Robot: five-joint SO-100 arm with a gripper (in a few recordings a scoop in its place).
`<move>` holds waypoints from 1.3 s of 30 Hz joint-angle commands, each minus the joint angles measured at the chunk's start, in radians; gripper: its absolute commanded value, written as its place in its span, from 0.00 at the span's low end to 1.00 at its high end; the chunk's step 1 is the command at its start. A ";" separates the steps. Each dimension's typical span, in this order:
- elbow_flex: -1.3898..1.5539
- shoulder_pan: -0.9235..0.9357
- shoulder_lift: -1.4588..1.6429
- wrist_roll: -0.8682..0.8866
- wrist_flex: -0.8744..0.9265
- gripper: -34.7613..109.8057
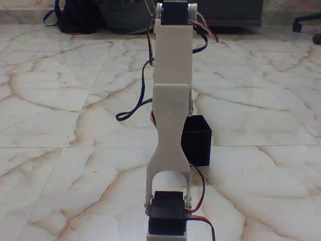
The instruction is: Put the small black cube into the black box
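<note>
The black box (198,140) stands on the marble floor just right of centre in the fixed view, its open top facing up. Its left part is covered by my white arm link (172,100), which rises through the middle of the picture. A black servo block (168,213) sits at the arm's base and another (175,11) at the top edge. The small black cube is hidden or out of view. The arm's far end runs past the top of the frame.
Black and red cables (143,95) loop to the left of the arm. A dark bag (75,17) lies at the back left, dark furniture (230,12) stands at the back, and chair wheels (307,24) are at the back right. Open marble floor (60,150) lies on both sides.
</note>
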 commanded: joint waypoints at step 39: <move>2.965 0.147 1.362 0.005 -1.331 0.27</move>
